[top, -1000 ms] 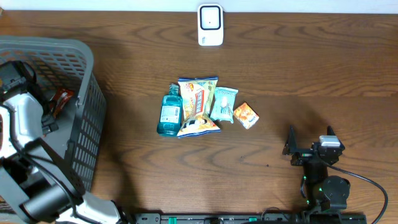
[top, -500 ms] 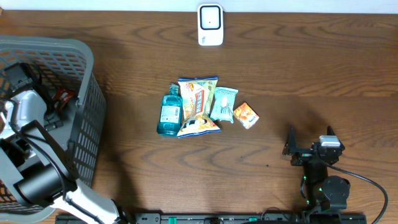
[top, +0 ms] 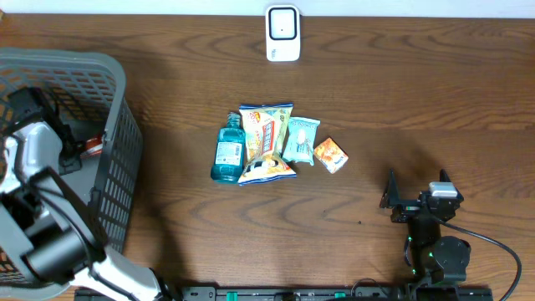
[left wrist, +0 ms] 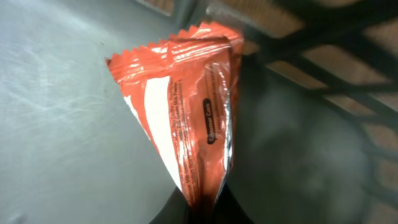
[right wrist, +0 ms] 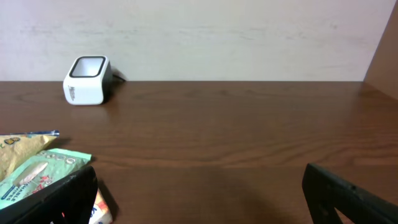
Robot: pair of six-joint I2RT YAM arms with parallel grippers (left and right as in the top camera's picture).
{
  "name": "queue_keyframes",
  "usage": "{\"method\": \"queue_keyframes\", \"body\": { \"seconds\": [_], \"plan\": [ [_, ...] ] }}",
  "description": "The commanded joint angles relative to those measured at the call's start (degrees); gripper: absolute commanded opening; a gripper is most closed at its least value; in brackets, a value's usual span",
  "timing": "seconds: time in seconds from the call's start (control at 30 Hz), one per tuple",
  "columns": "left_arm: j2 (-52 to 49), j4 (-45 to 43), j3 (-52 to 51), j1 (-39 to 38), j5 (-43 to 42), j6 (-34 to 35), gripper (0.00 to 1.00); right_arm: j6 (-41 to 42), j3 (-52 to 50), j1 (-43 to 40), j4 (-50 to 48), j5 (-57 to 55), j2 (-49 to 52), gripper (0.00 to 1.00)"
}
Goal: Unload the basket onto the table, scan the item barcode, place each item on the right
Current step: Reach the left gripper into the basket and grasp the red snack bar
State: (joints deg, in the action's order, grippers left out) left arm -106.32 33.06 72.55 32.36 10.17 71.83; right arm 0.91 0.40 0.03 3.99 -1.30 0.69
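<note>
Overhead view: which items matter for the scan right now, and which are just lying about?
In the job:
- orange packet, pinched by the shut left gripper inside the basket
- white scanner at the table's far edge

Lying about:
- blue bottle, snack bag, green packet, small orange box, clustered mid-table
- right gripper, open, holding nothing

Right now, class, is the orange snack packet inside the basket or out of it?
Inside. The orange snack packet has the grey floor and mesh wall of the basket behind it, its lower corner pinched by the left end effector.

Small print on the orange packet point(left wrist: 186, 112), too blurred to read, nothing else legible
</note>
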Motion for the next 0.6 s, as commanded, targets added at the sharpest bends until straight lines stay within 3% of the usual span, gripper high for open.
{"method": "queue_keyframes", "body": {
  "seconds": [0.0,0.1,0.27,0.43,0.57],
  "plan": [
    [10.6,0.3,0.2,0.1,-0.7,-9.4,0.07,0.8,-0.1,0.4,0.1,-0.5,-0.3,0.99],
    [19.6,0.3,0.2,0.1,-0.8,-13.9,0.07,0.8,-0.1,0.4,0.1,-0.5,-0.3,0.99],
    [36.0,0.9,0.2,0.1,-3.7,-14.7,0.07,0.8,-0.1,0.4,0.1,-0.5,-0.3,0.99],
    [48.3,-2.5,0.2,-1.8,-23.4,-18.2,0.07,0.8,-0.1,0.4,0.1,-0.5,-0.3,0.99],
    [51.8,-7.0,0.2,-11.0,-34.5,-21.9,0.07,0.8,-0.1,0.4,0.1,-0.5,-0.3,0.99]
  ]
}}
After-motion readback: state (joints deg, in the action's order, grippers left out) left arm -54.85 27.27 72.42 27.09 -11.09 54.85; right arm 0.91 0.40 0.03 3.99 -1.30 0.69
